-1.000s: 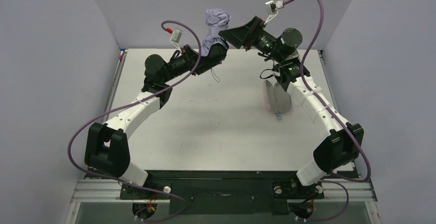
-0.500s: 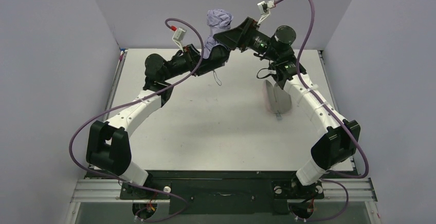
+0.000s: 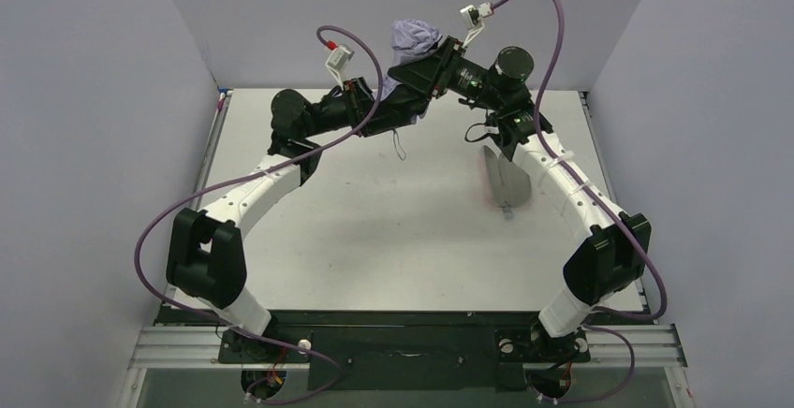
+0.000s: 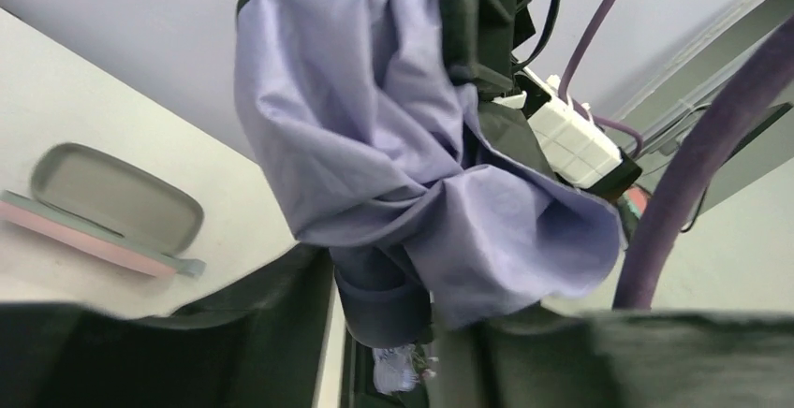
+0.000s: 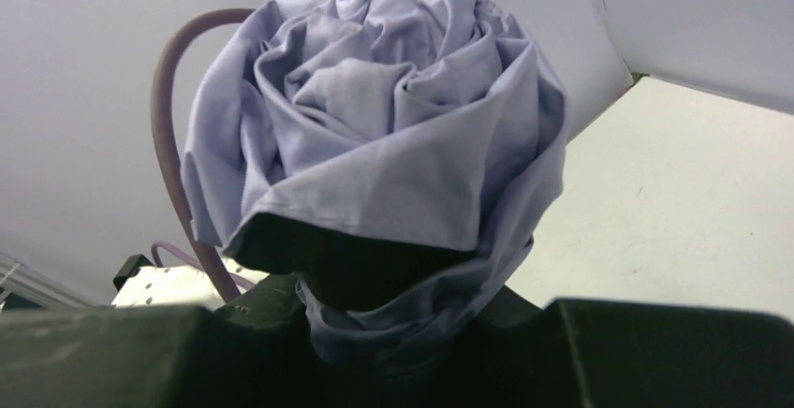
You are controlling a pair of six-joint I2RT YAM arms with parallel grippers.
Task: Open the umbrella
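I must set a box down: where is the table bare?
Bare: the wide middle of the table, left of the pink case, down to the near edge. Crowded: far centre, where the left tool and right tool meet at the umbrella.

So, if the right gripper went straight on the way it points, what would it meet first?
The umbrella: its bunched lavender canopy sits directly ahead of the right gripper, its lower end between the fingers. Contact can't be judged.

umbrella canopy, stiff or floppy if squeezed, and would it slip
Probably floppy: fabric of the pale lavender folding umbrella bunches in loose creased folds. A squeeze would likely crush cloth before meeting anything firm. Smooth-looking fabric might slide in a grip.
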